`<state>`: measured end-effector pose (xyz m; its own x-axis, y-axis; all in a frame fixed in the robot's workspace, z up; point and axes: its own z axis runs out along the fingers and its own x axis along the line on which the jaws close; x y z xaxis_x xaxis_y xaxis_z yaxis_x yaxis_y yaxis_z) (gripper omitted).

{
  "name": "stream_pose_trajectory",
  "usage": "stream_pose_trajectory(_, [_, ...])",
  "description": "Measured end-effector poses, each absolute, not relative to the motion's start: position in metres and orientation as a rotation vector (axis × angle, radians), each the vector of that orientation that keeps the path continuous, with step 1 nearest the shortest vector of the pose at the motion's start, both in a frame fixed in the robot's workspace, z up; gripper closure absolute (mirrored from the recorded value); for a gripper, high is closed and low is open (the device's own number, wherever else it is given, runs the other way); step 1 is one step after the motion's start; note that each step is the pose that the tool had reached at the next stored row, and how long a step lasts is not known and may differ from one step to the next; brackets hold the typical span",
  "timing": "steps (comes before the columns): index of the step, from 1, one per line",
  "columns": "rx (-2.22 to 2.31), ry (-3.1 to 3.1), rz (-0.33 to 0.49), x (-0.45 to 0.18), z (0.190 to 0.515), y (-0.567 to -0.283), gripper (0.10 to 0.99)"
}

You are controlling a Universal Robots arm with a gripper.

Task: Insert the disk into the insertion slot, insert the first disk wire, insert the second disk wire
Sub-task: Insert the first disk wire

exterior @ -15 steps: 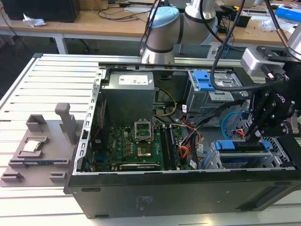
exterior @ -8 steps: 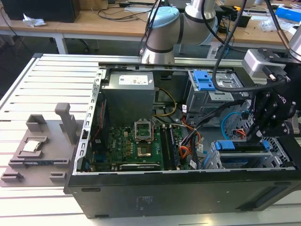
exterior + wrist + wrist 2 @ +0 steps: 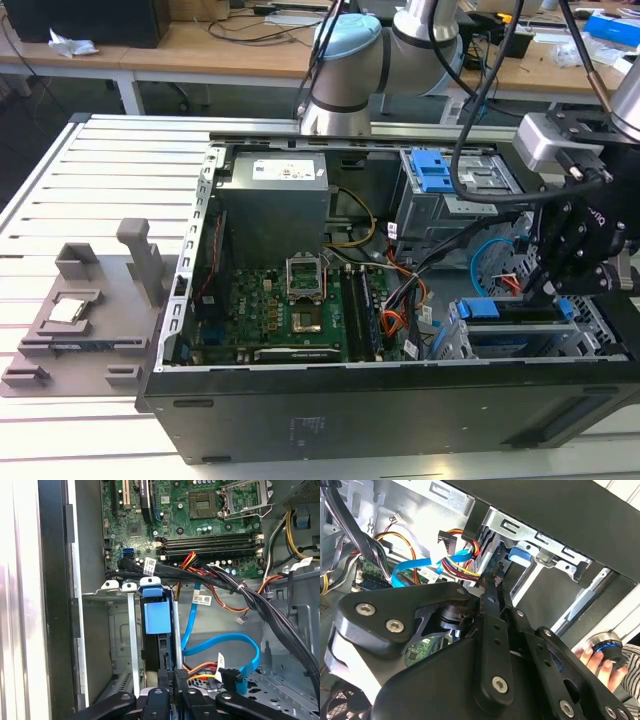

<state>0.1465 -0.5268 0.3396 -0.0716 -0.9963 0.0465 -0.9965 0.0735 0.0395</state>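
Disk point(image 3: 157, 617) is seated on edge in the insertion slot point(image 3: 120, 630), down in the near corner of the computer case point(image 3: 350, 410) on the exterior view's right. Its long axis runs along the case's near wall, with the bright blue plastic tab end pointing at the motherboard point(image 3: 210, 530) and the other end right under the gripper point(image 3: 172, 680). The slot is thin silver sheet metal with flat rails, pretty shiny next to the matte dark flank of the drive. The claw's black fingers are pressed close together. As far as I can tell they're pinching the small black connector on the first disk wire point(image 3: 202, 669), the skinny red/orange/yellow bundle, right at the drive's end. Just beside that, the second disk wire point(image 3: 225, 639), smooth, flat and light blue, curves in a loop with its black plug lying free. Further in, a fat black cable bundle point(image 3: 225, 582) crosses the edge of the green board. Along the case's far wall sit a boxy grey power supply point(image 3: 275, 195) and a grey cage with a blue clip point(image 3: 440, 170). In the second wrist view a hand point(image 3: 592, 657) holds something round with a blue ring, outside the case.
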Motion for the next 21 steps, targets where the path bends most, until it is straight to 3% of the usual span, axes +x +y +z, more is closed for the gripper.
stream_pose_trajectory(10, [2.098,-2.257,0.002,0.149,0.334,-0.527,0.914])
stream_pose_trajectory(11, [2.098,-2.256,0.004,0.149,0.335,-0.527,0.851])
stream_pose_trajectory(17, [2.098,-2.256,0.004,0.149,0.366,-0.522,0.851])
stream_pose_trajectory(18, [2.098,-2.256,0.004,0.149,0.367,-0.521,0.867])
stream_pose_trajectory(20, [2.097,-2.256,0.005,0.149,0.373,-0.517,0.98])
stream_pose_trajectory(21, [2.097,-2.256,0.006,0.149,0.375,-0.516,0.98])
